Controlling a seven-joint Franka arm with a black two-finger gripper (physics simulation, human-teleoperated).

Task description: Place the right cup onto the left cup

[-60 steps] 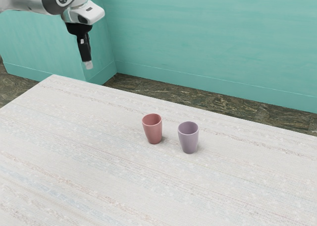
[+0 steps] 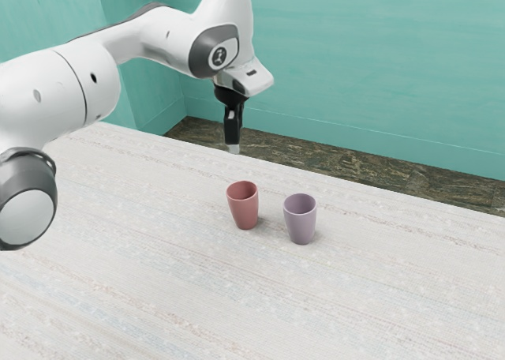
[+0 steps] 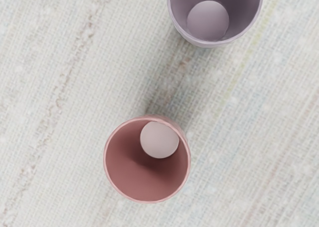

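My gripper (image 2: 233,148) hangs in the air above the red cup, pointing down and holding no cup; its fingers are seen edge-on. Upright on the table, the red cup (image 2: 245,210) is on the exterior view's left of the mauve cup (image 2: 301,223), which also stands upright. A small gap separates the two. Looking down from the hand, the wrist view takes in the open mouth of the red cup (image 3: 144,182) and part of the mauve cup (image 3: 239,10).
A pale, faintly striped table (image 2: 189,297) carries both cups. Its far edge runs behind them, with dark floor (image 2: 339,159) and a teal wall (image 2: 379,60) beyond.
My arm has swung toward the exterior view's right and lower, bringing the hand from the table's far left corner to above the red cup. Both cups have stayed in place.
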